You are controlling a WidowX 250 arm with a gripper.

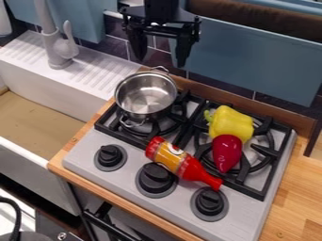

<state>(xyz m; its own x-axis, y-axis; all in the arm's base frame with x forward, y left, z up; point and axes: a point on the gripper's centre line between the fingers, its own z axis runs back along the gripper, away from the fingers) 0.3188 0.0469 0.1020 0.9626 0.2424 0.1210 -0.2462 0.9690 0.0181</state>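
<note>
The gripper (161, 61), fingers apart, is nearest the metal pot (146, 98), which lies below it, toward the camera.

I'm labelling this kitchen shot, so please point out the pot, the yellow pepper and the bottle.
Pot (144, 100): camera view, inside bottom.
Yellow pepper (230, 123): camera view, middle of its body.
Bottle (180, 162): camera view, middle of its side.

Apparently a toy kitchen: fitted with a stove (119, 178) with black knobs (156, 178), white sink (41, 164), grey faucet (56, 52), wooden worktop (301, 188) and, below, possibly an oven handle (107, 226).
</note>
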